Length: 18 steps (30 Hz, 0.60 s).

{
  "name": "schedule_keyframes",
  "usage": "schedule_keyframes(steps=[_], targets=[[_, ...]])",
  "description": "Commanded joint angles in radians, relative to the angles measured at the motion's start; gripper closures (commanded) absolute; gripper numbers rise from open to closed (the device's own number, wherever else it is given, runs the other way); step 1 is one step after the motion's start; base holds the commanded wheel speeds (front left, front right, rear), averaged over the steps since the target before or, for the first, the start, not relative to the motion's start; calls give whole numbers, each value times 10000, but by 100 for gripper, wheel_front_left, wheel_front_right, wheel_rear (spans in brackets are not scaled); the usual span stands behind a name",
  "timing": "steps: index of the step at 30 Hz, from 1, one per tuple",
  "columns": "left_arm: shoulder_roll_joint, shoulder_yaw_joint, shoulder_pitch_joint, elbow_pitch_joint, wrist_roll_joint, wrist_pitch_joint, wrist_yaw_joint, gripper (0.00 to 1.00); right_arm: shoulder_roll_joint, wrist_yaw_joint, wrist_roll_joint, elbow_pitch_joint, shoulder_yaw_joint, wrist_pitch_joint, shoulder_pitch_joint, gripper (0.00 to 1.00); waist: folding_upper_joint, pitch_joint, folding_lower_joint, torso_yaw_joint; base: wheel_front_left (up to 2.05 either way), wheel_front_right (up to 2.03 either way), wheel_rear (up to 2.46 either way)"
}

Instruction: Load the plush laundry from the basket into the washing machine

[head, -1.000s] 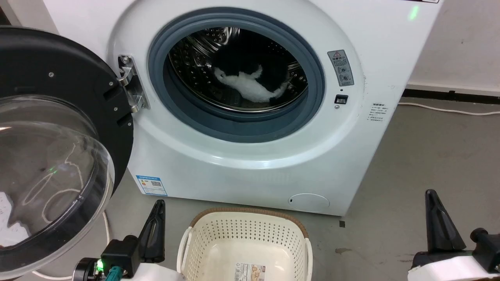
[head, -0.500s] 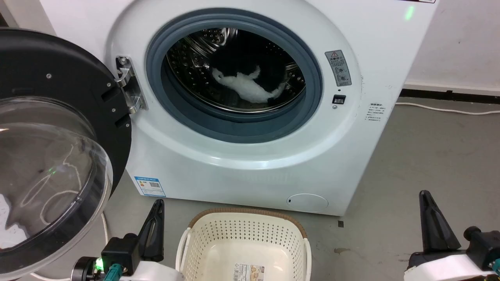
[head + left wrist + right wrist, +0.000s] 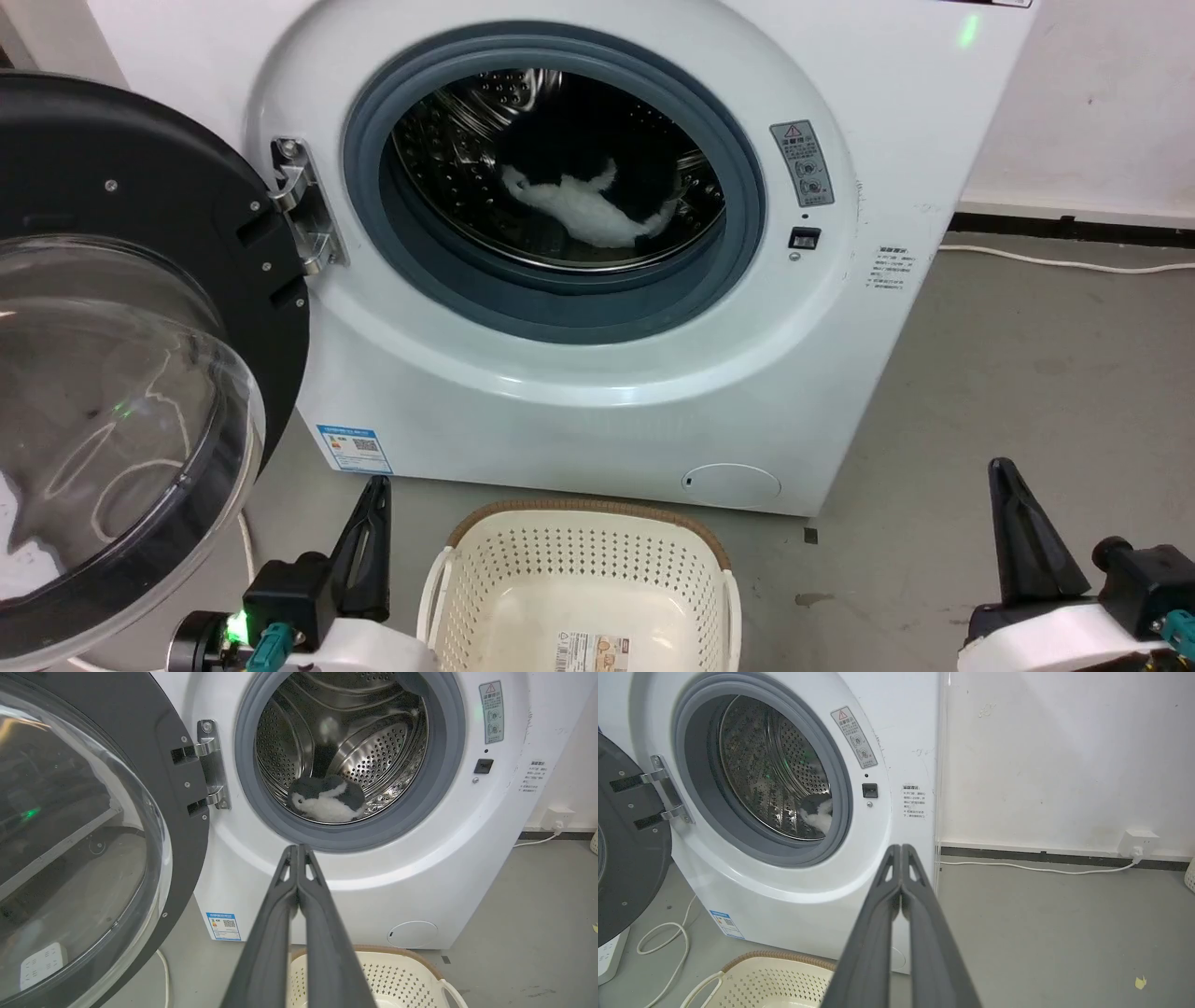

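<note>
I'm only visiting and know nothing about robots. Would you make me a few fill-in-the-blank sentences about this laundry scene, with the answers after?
1. The black-and-white plush laundry lies inside the washing machine's ____.
2. The machine's door stands ____.
3. The basket stands on the floor in ____ of the machine.
4. The left gripper and the right gripper each have their two fingers pressed ____.

Missing words: drum; open; front; together.
</note>
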Motion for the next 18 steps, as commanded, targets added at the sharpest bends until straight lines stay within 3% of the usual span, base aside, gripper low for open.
schedule_keyframes(steps=[1,18], targets=[[-48,34,-56,-77,109,61,36,100,-3,-3,-104,-60,38,35,-96,100,0,-1,0,-4,0,0,0],[-87,129,-88,-204,299,409,88,100,-4,-4,-307,-104,195,384,-147,100,0,-25,0,-83,0,0,0]])
